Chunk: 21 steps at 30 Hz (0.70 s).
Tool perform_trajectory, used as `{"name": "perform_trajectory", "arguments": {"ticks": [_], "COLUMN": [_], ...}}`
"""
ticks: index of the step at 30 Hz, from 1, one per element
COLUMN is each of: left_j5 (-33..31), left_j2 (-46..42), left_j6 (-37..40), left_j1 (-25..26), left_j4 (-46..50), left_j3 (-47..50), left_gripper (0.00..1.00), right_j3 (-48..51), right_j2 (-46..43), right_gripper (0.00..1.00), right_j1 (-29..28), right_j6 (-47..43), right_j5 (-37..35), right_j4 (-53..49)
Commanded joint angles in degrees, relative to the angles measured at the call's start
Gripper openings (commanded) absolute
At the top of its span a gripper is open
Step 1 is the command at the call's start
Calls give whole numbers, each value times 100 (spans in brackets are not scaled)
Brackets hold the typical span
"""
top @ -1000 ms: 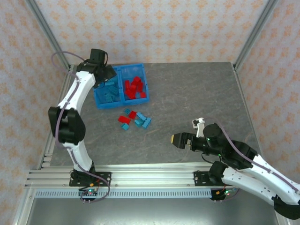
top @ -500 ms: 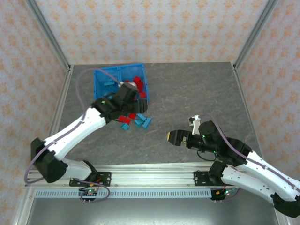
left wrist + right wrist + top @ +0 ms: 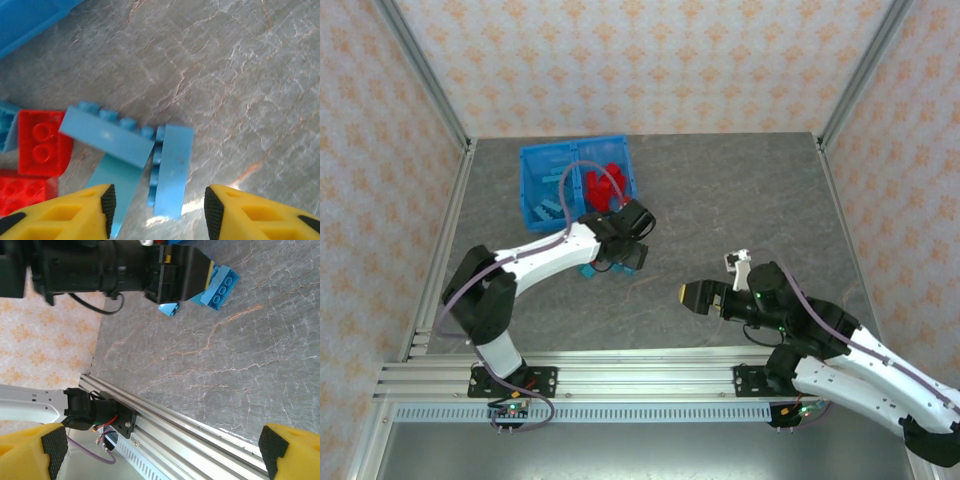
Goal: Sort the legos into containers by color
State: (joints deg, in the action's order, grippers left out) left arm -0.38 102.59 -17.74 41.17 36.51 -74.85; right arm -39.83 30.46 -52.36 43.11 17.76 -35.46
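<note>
since loose legos (image 3: 120, 140) lie outside the bin (image 3: 533, 160), the left gripper (image 3: 157, 210) hangs spread above them, a blue brick (image 3: 171, 170) just ahead between its tips, a red brick (image 3: 42, 142) off to its side. the right gripper (image 3: 692, 296), also spread, idles well apart, likely keeping clear.

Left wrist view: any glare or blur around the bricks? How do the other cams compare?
Left wrist: a glare patch on the table just right of the rightmost blue brick; bricks fairly sharp, the left claw soft at the frame bottom. Right wrist: table veining sharp, the right claw blurred in the bottom corners. Top external: even light, no glare.
</note>
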Motion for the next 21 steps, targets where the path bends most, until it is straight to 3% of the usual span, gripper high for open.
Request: {"name": "perform_trajectory", "arguments": {"ticks": [1,7,14,21], "left_j5": [1,-46,53,135], "left_j2": [239,443,649,911], "left_j6": [199,28,70,-42], "left_j1": [4,20,185,276], "left_j4": [-78,-127,-97,-250], "left_j3": [-221,-2,249,495], "left_gripper": [50,49,40,41], "right_j3": [4,38,116,103], "right_j2": [-177,-324,-321,-320], "right_gripper": [99,99,99,99], "right_j1": [-33,-37,-35,-35], "right_j6": [81,92,120,138], "right_j5": [-165,-260,-378,-373], "right_j4": [-219,-347,-275,-329]}}
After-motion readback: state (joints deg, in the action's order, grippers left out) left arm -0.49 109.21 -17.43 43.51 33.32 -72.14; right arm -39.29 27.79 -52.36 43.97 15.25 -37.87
